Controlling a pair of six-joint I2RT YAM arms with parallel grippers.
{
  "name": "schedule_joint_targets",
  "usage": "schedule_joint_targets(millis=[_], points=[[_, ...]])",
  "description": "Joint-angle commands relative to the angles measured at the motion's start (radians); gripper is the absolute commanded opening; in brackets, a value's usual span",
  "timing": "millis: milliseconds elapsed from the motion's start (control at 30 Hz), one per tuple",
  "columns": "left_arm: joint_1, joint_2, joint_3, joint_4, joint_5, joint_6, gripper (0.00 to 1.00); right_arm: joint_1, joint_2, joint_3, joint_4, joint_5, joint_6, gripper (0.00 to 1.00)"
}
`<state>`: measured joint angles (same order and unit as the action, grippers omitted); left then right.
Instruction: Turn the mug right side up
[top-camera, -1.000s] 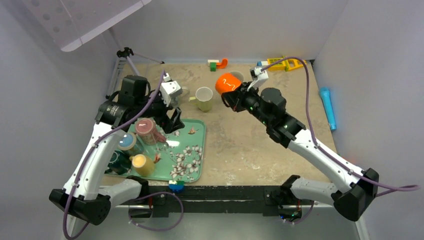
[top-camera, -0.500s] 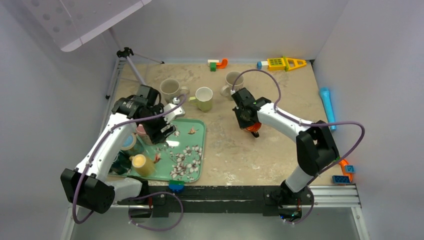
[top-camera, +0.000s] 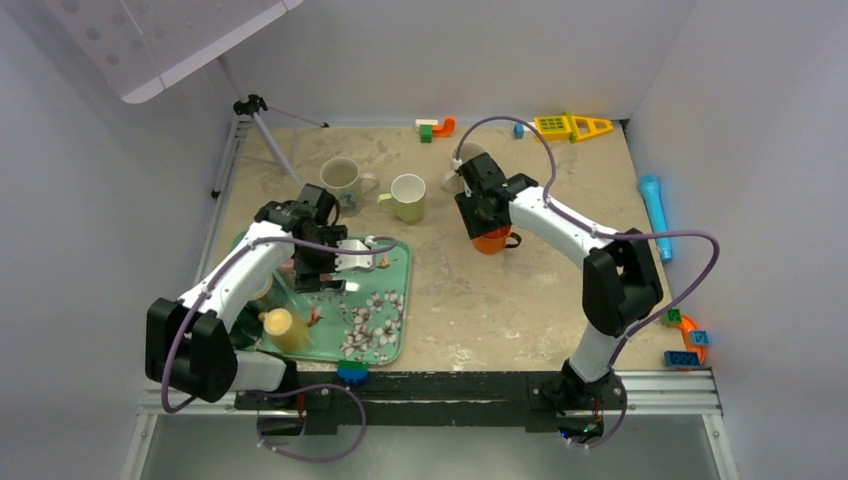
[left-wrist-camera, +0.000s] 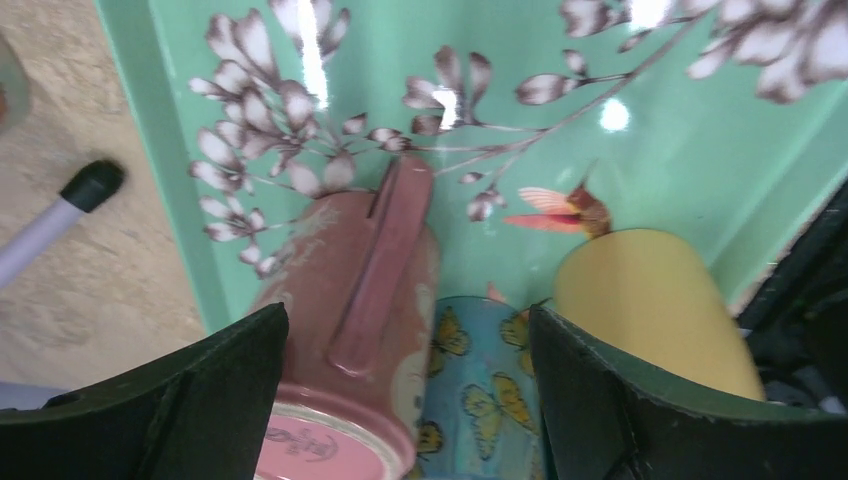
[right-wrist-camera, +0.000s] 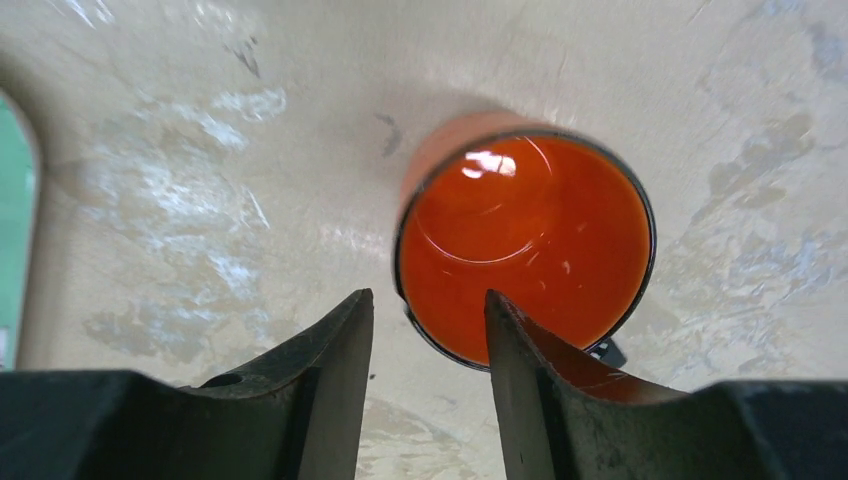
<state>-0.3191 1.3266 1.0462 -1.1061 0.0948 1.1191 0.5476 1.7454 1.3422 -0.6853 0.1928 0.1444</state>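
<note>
A: What are we seeing at the right end effector (right-wrist-camera: 425, 300)?

B: We are seeing it standing partly open and gripping nothing. Its fingers (right-wrist-camera: 330, 390) are straddling the near wall of the orange mug (right-wrist-camera: 525, 250), one outside and one over the mouth. We cannot tell whether either is touching the rim.

A: Where is the mug sitting?

B: It is standing mouth up on the table (right-wrist-camera: 180, 180), off to the right of the green tray (top-camera: 408, 290) and not touching it.

A: What is the top view giving us that the wrist view is not?

B: We are getting the handle (top-camera: 515, 240), pointing away from the tray. The wrist view is showing only a dark sliver of it, but it is showing us the glossy inside.

A: And the left end effector (left-wrist-camera: 405, 330)?

B: It is hanging wide open over the tray, holding nothing. The pink mug (left-wrist-camera: 350, 330) is sitting between its fingers, handle toward the camera. A butterfly-patterned blue mug (left-wrist-camera: 480, 390) and a yellow mug (left-wrist-camera: 650, 300) are sitting just beside it. From above, the arm is covering most of the pink mug.
</note>
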Motion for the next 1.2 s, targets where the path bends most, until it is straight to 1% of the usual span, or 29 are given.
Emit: schedule_joint_targets(millis=[0,100,133,267,400,467,567,633,667,767,800,833,900,967,1033,1100,1167], points=[[-0.018,0.041,-0.014,0.152,-0.081,0.136,0.94,-0.002,-0.035,0.087,-0.011,0.024,-0.025,0.50],[-0.036,0.071,-0.051,0.235,-0.091,0.168,0.94,-0.001,-0.072,0.081,-0.004,0.020,-0.021,0.52],[-0.039,0.084,-0.059,0.254,-0.120,0.171,0.94,-0.002,-0.087,0.076,0.000,0.020,-0.018,0.52],[-0.040,0.156,-0.069,0.269,-0.159,0.169,0.92,-0.002,-0.143,0.028,0.018,0.015,-0.016,0.52],[-0.040,0.202,-0.087,0.325,-0.210,0.156,0.81,0.000,-0.201,-0.027,0.029,0.019,-0.004,0.52],[-0.040,0.180,-0.072,0.303,-0.181,0.139,0.65,-0.002,-0.224,-0.041,0.029,0.038,0.005,0.52],[-0.040,0.114,-0.052,0.233,-0.088,0.130,0.35,-0.002,-0.259,-0.056,0.036,0.054,0.012,0.52],[-0.041,0.071,-0.039,0.198,-0.038,0.108,0.03,0.000,-0.280,-0.063,0.040,0.063,0.014,0.52],[-0.043,0.051,-0.022,0.176,-0.012,0.084,0.00,0.000,-0.294,-0.067,0.044,0.070,0.021,0.52],[-0.043,0.002,0.090,0.059,0.133,-0.030,0.00,0.000,-0.337,-0.078,0.064,0.089,0.032,0.53],[-0.043,-0.014,0.139,0.012,0.190,-0.074,0.00,0.000,-0.356,-0.083,0.078,0.090,0.034,0.65],[-0.043,-0.029,0.202,-0.014,0.248,-0.135,0.00,0.000,-0.387,-0.092,0.094,0.085,0.036,0.75],[-0.041,-0.060,0.295,-0.037,0.357,-0.250,0.00,0.001,-0.446,-0.112,0.139,0.053,0.038,0.78],[-0.038,-0.085,0.391,-0.016,0.439,-0.412,0.00,0.003,-0.524,-0.144,0.214,-0.031,0.037,0.81],[-0.027,-0.097,0.491,-0.006,0.528,-0.567,0.00,0.006,-0.620,-0.199,0.327,-0.160,0.042,0.84],[-0.013,-0.106,0.581,-0.024,0.688,-0.656,0.00,0.024,-0.723,-0.280,0.490,-0.269,0.082,0.89],[-0.011,-0.128,0.624,0.000,0.831,-0.754,0.00,0.082,-0.798,-0.357,0.657,-0.354,0.095,0.91]])
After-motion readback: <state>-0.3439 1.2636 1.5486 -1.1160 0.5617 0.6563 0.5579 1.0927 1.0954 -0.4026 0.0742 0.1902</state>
